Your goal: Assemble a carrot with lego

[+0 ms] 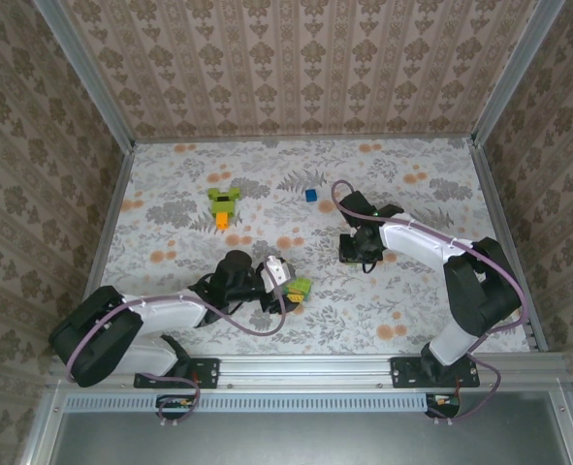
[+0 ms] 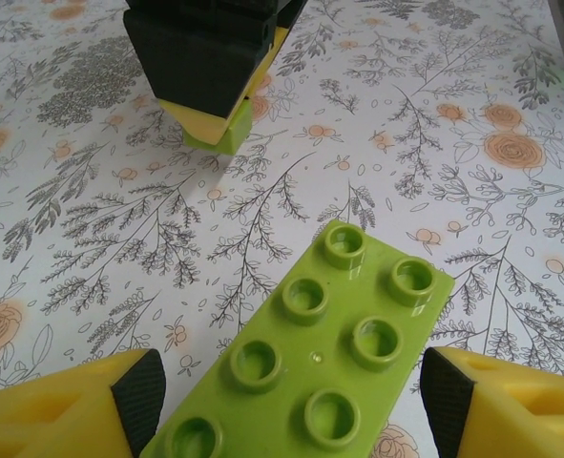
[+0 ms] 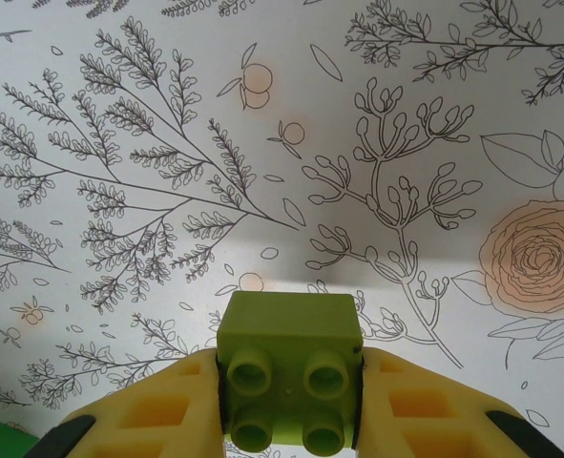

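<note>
The carrot (image 1: 224, 204), a small build of lime-green and dark green bricks with an orange tip, lies on the table at the back left. A long lime-green lego brick (image 2: 320, 353) lies studs up between the fingers of my left gripper (image 2: 291, 391), which stands open with a gap at the right pad (image 2: 446, 401). In the top view this gripper (image 1: 291, 283) is low over the table's near middle. My right gripper (image 3: 289, 382) is shut on a small lime-green four-stud brick (image 3: 289, 358), just above the table. The left wrist view has it (image 2: 210, 57) at the top, left of centre.
A blue brick (image 1: 311, 195) sits at the back middle. Wallpapered walls with metal posts enclose the flowered table (image 1: 412, 300). The right arm (image 1: 431, 247) reaches in from the right.
</note>
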You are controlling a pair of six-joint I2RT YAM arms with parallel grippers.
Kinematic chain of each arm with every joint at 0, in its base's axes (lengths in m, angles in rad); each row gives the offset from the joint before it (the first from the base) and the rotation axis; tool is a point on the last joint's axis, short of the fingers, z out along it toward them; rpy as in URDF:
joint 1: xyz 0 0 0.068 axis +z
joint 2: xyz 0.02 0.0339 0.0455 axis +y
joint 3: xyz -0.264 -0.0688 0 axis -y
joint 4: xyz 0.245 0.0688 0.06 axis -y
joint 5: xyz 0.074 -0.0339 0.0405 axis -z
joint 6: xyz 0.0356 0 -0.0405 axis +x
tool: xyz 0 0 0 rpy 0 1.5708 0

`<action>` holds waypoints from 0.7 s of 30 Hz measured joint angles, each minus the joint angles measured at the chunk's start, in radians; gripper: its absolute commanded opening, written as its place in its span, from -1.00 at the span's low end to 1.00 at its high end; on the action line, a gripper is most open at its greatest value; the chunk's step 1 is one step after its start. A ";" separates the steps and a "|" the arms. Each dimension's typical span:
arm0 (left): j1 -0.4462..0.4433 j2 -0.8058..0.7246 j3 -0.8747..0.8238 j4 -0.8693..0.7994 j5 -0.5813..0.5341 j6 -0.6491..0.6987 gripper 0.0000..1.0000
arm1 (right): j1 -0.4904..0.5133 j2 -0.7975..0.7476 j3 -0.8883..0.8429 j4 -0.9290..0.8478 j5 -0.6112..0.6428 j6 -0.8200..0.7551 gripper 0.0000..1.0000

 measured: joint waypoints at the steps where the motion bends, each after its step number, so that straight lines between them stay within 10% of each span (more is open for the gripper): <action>1: 0.000 0.000 0.000 0.000 0.003 0.000 0.47 | 0.000 0.000 0.001 0.000 0.000 0.000 -0.43; 21: -0.028 -0.053 -0.010 -0.008 0.007 -0.034 0.40 | 0.016 0.015 0.002 0.000 0.000 0.000 -0.43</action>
